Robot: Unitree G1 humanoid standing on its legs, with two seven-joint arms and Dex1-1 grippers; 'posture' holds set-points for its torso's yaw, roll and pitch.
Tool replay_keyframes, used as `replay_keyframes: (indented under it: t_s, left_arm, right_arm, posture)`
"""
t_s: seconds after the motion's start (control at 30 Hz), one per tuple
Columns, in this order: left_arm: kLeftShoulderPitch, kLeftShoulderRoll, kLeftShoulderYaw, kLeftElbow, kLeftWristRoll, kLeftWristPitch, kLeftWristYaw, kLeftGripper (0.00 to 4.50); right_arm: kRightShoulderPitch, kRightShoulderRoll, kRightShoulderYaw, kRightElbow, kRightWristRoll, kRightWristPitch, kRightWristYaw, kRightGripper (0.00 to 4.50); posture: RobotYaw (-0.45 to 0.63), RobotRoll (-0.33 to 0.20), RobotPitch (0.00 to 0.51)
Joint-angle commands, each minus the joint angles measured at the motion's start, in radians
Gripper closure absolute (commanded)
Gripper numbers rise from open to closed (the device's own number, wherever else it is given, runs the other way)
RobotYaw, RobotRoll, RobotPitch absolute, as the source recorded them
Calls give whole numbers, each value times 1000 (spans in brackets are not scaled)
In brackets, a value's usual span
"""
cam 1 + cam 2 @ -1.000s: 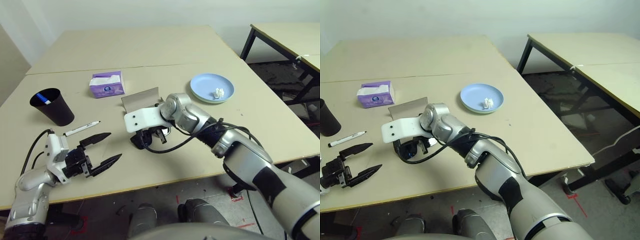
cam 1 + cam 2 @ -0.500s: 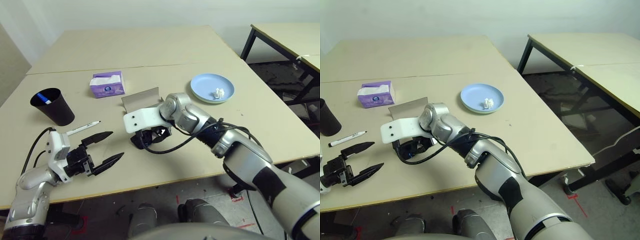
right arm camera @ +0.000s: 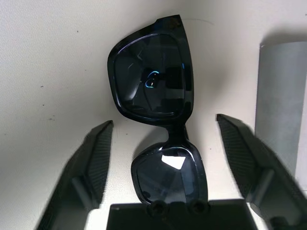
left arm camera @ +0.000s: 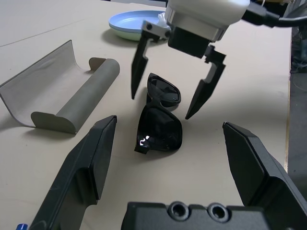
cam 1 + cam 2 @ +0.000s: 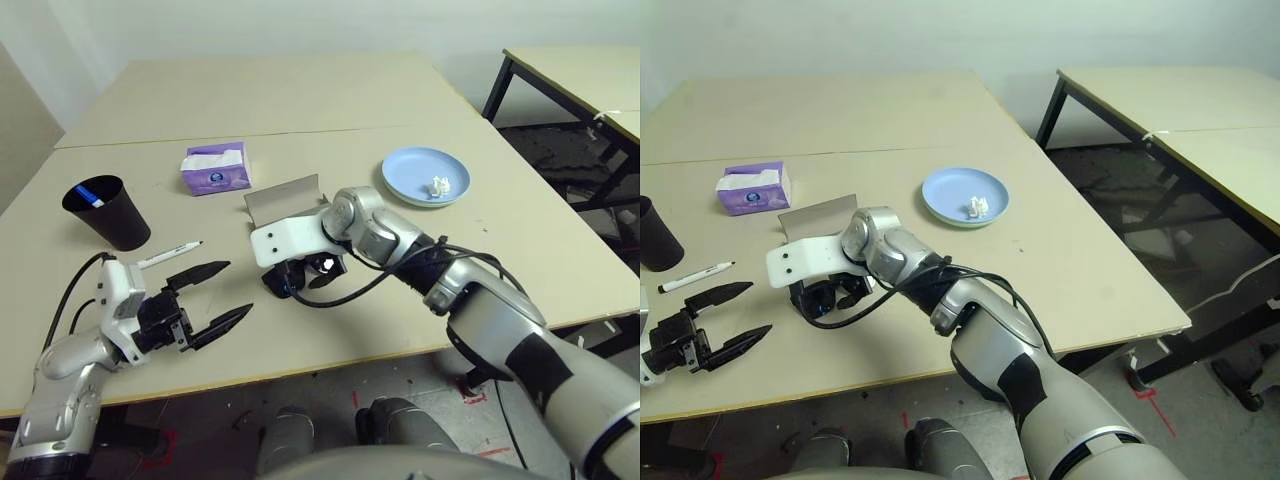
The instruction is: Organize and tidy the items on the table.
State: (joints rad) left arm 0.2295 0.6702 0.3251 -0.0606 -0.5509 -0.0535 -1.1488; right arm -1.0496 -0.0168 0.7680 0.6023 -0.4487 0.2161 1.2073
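Left wrist view reveals sunglasses (image 4: pixel 160 122) beneath the spread right gripper (image 4: pixel 168 105).

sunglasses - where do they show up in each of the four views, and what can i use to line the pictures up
Left eye view: black sunglasses under the right claw, table centre.
Right eye view: partly hidden beneath that claw, left of centre.
Left wrist view: centre, lying flat between the right claw's spread fingers.
Right wrist view: centre, lenses facing the camera, between the fingers.
Shared landmark: the open grey glasses case beside them.
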Motion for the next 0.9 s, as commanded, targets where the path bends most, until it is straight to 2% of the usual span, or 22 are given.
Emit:
replay_keyframes:
  t_s: [0.03,0.3,0.7,0.9]
  left_arm:
    - [6,0,-10,-14,6,11,4,0]
    - [25,15,18,11,3,-5,-24,0]
    - [111,40,78,46,5,-41,-77,0]
    - [85,61,83,141,19,-82,-120,0]
  right_arm:
    - [18,-13,8,-15,-5,1,15,1383]
    - [28,-28,5,-51,0,20,40,4295]
    - [20,-39,5,-83,8,36,85,4351]
    - [-88,-39,-14,-19,11,17,134,4354]
  posture:
    - [72,0,43]
    - [76,0,44]
    - [81,0,54]
    - [74,0,49]
